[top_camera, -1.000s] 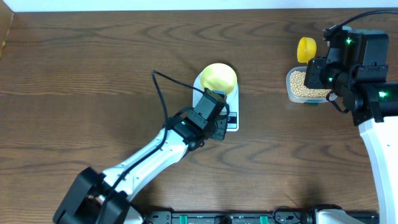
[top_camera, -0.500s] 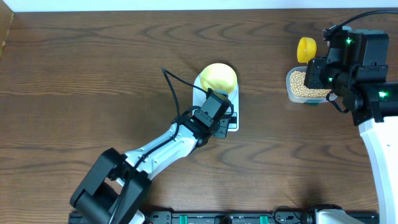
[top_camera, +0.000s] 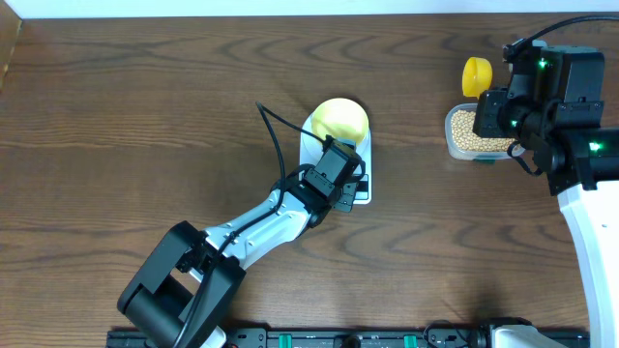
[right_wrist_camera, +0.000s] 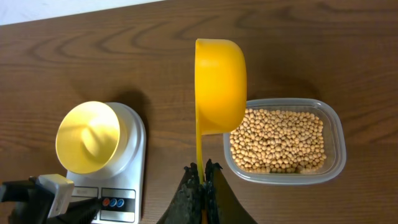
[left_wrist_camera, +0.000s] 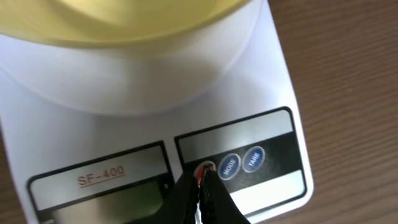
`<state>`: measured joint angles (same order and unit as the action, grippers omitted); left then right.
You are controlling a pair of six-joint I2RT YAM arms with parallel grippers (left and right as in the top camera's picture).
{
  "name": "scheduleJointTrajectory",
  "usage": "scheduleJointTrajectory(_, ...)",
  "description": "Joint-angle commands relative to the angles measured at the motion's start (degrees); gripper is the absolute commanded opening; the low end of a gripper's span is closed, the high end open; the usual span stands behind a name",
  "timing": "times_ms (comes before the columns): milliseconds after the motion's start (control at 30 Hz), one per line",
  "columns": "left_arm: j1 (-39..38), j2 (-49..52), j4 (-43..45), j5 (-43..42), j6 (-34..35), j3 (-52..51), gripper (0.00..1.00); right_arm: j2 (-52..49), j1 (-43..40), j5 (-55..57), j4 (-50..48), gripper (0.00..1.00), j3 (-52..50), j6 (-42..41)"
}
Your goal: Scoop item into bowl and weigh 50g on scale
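Observation:
The pale yellow bowl (top_camera: 339,119) stands on the white scale (top_camera: 365,153), and the right wrist view shows no beans inside the bowl (right_wrist_camera: 88,137). My left gripper (left_wrist_camera: 202,178) is shut, its tips resting on the red button at the scale's (left_wrist_camera: 267,81) front edge, beside two blue buttons. My right gripper (right_wrist_camera: 203,169) is shut on the thin handle of a bright yellow scoop (right_wrist_camera: 219,87), held on edge just left of the clear tub. The tan beans (right_wrist_camera: 278,140) fill that tub. In the overhead view the scoop (top_camera: 475,74) pokes out beyond the right wrist.
The clear plastic tub (right_wrist_camera: 333,134) sits on the brown wooden table at the right, well apart from the scale (right_wrist_camera: 138,155). The left arm (top_camera: 251,227) stretches diagonally from the front edge to the scale. A black rail runs along the table's front.
The left arm's elbow and lower links have swung right, and its shut gripper has crept a little along the scale's front panel. The right arm and scoop have stayed still.

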<state>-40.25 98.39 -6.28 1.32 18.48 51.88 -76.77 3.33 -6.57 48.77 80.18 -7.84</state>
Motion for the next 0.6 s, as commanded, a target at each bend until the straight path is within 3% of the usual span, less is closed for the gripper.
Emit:
scheduleJointTrajectory(0, -0.09, 0.63, 0.22, 2.36, -1.33, -0.13, 0.07, -0.28, -0.02, 0.44, 0.04, 0.01, 0.22, 0.81)
scheduleJointTrajectory(567, -0.46, 3.19, 1.51, 1.95, -1.31, -0.13, 0.07, -0.28, -0.02, 0.44, -0.11, 0.01, 0.22, 0.83)
